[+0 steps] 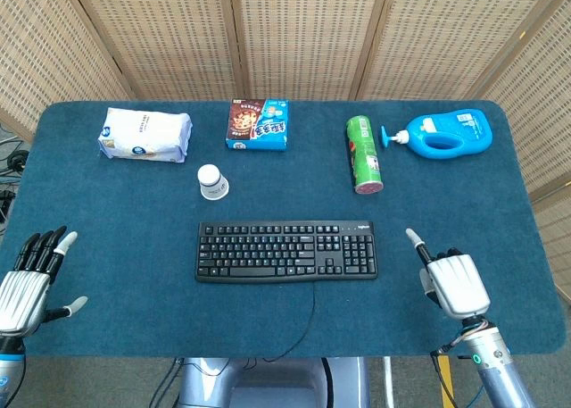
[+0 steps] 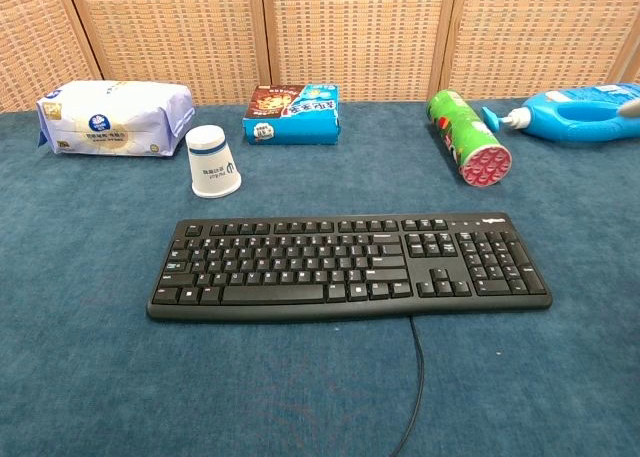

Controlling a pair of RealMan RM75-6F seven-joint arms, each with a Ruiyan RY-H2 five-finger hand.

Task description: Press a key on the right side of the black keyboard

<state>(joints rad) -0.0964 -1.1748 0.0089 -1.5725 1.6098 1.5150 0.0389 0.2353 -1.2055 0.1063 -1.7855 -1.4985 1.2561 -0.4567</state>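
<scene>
The black keyboard (image 1: 285,251) lies flat in the middle of the blue table, its cable running off the front edge; the chest view shows the keyboard (image 2: 350,265) and its number pad at the right end. My right hand (image 1: 455,283) hovers to the right of the keyboard, apart from it, with one finger stretched forward and the others curled in, holding nothing. A pale fingertip (image 2: 630,105) shows at the chest view's right edge. My left hand (image 1: 27,278) stays at the table's front left corner, fingers spread and empty.
Along the back stand a white bag (image 1: 144,134), a snack box (image 1: 258,125), a green can lying down (image 1: 363,154) and a blue detergent bottle (image 1: 451,133). An upturned white cup (image 1: 211,181) sits behind the keyboard's left end.
</scene>
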